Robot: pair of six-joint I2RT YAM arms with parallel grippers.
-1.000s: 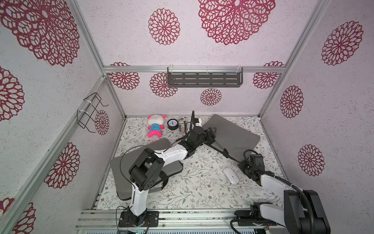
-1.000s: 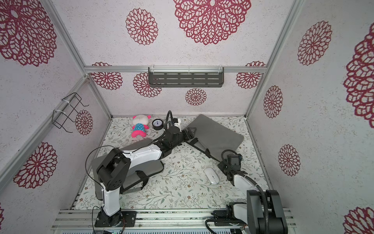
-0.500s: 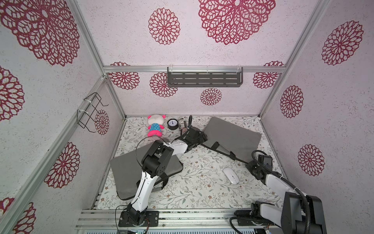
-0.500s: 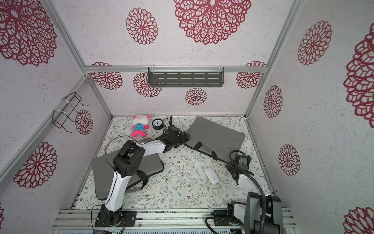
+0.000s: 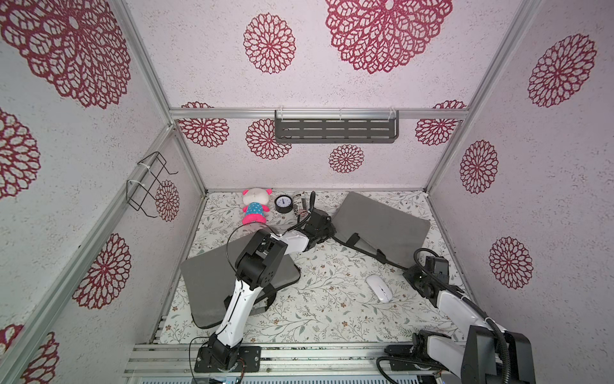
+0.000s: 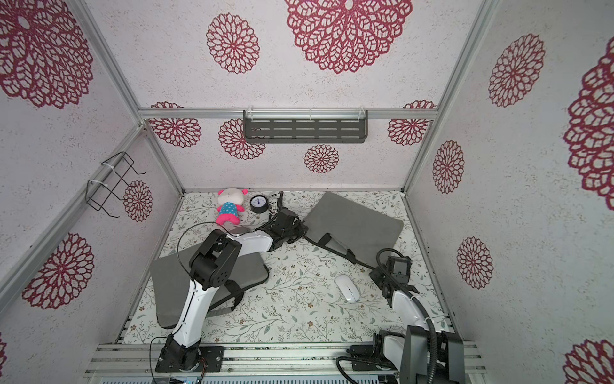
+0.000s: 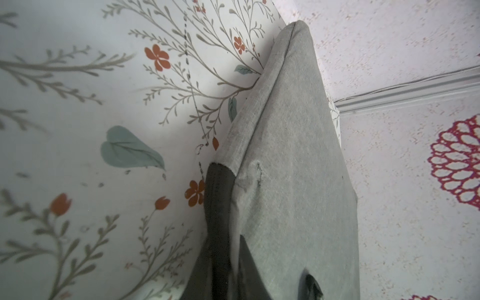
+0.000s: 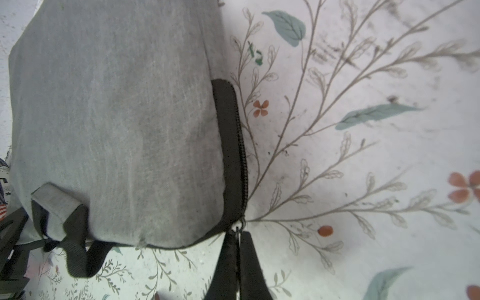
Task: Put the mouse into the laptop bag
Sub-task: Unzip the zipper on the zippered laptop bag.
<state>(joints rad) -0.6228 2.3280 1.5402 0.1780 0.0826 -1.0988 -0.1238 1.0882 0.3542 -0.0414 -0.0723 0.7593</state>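
Right wrist view: right pincer [image 8: 237,242] pinches the zipper pull [image 8: 238,228], left pincer [image 7: 228,259] clamps the laptop bag [image 7: 285,155]; top views: mouse [image 5: 378,283] lies on the desk [image 5: 332,299]. The pull may slip out, leaving the bag zipped.

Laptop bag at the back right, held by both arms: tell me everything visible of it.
The laptop bag is a flat grey woven-fabric sleeve with rounded corners, a black zipper band along its near edge and grey-and-black strap handles. It lies askew on the floral table, back right. The left tool pinches that edge's left end; the right tool is shut on the zipper pull at the other end.
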